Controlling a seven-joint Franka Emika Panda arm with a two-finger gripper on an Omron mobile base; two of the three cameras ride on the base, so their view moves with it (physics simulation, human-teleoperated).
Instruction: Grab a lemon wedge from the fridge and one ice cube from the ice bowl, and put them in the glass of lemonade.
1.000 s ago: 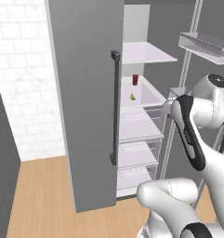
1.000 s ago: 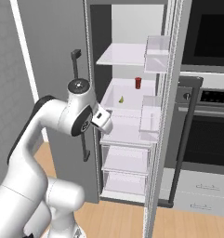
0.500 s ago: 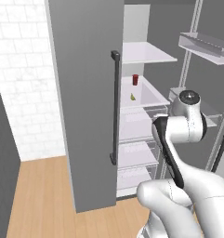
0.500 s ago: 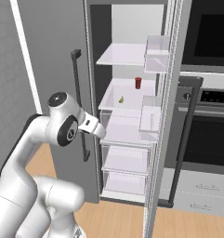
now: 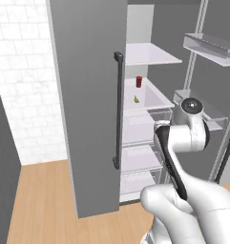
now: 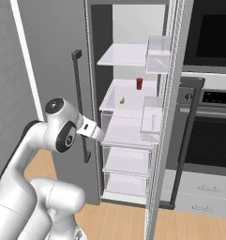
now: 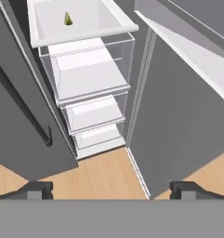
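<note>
The gripper [image 7: 111,188] hung low in front of the open fridge [image 5: 88,95], its two dark fingertips [image 7: 36,188] spread wide apart with nothing between them. Beyond them lay wooden floor [image 7: 104,174], then the stacked clear drawers [image 7: 92,74]. Farther in, well apart from the gripper and above the drawers, the lemon wedge [image 7: 68,18] sat on the white shelf [image 7: 113,25]; in the base views it lay [image 6: 122,100] forward and left of the small red can [image 6: 139,84] at the shelf's back. Compared with a second earlier, the arm's elbow had swung left across the doorway and dropped lower, while the wedge and can had not moved.
</note>
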